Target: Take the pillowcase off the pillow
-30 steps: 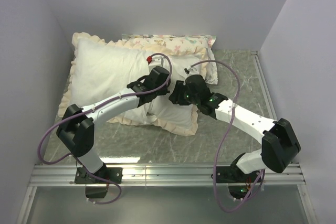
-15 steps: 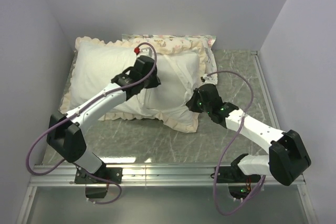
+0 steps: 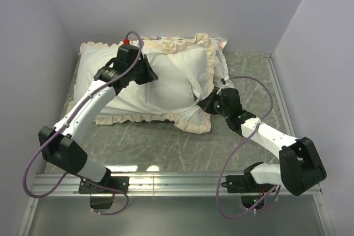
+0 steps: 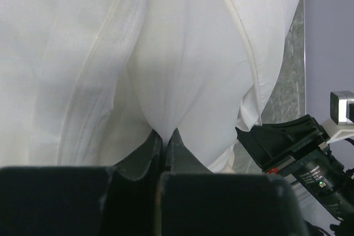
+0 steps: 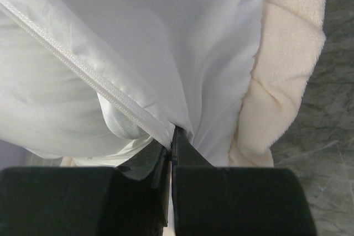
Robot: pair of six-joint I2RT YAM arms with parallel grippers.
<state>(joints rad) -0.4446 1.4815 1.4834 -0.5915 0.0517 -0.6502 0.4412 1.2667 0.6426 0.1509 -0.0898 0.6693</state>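
The pillowcase (image 3: 133, 118) lies cream-white face up on the table, its ruffled frill around it; no dark grey face shows. The plain white pillow (image 3: 168, 81) bulges out between the case's zip edges. My left gripper (image 3: 148, 74) is shut on that bulging white pillow fabric (image 4: 182, 70), its own jaws (image 4: 165, 134) closed tight. My right gripper (image 3: 206, 103) is shut on the pillowcase at the zip edge (image 5: 83, 70), its jaws (image 5: 173, 136) closed beside the cream plush frill (image 5: 282, 53).
A pastel print pillow (image 3: 171, 41) lies behind against the back wall. The marble-patterned table (image 3: 166, 147) has walls close on the left, back and right. My right arm (image 4: 298, 147) shows in the left wrist view, close by.
My left gripper has moved up and to the left, pulling white fabric with it. My right gripper has moved right, and the case's right frill has flipped upward.
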